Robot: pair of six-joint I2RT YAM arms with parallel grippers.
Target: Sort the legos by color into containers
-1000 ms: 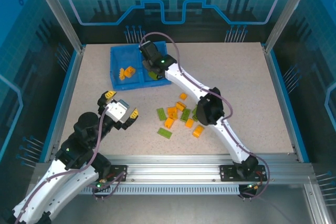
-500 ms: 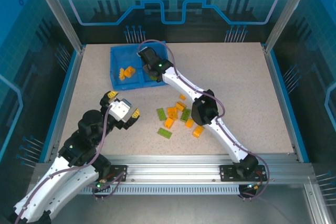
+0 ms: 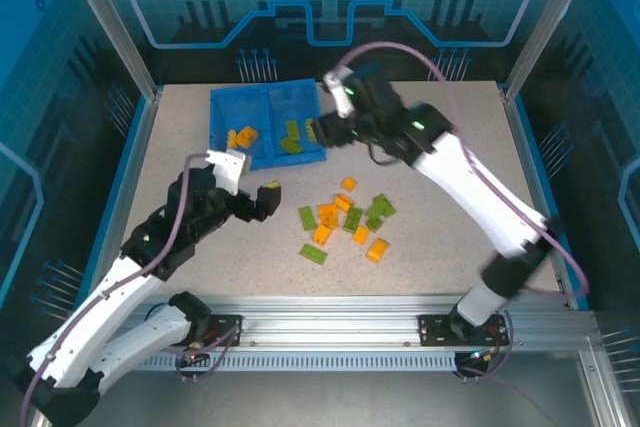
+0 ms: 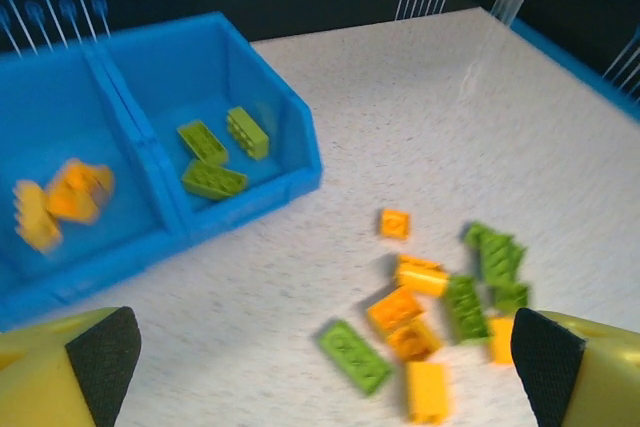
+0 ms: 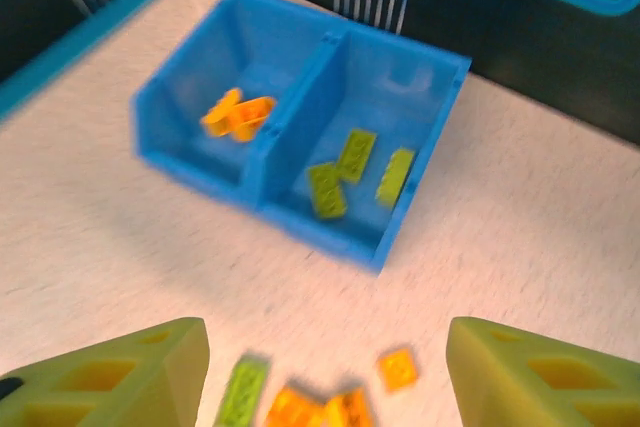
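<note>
We find both claws released and carrying nothing. The right claw (image 3: 318,131) hangs with fingers spread beside the near right corner of the tray (image 3: 268,161), which lies ahead of and below it. The left claw (image 3: 248,175) is likewise spread wide, with the tray ahead to its left and the loose bricks (image 4: 440,307) ahead to its right on the table (image 3: 450,167). We judge it is not yet lined up for a pick. The tray contents are split by colour as the task requires: the orange bricks (image 5: 238,112) are heaped in the left compartment and three green bricks (image 5: 350,172) lie in the right one. The green ones lie flat, two with their long axes running roughly from the near wall toward the far wall, the third roughly crosswise. Nearest the left claw, a single green brick (image 4: 352,355) lies flat with its long axis diagonal across the opening.
</note>
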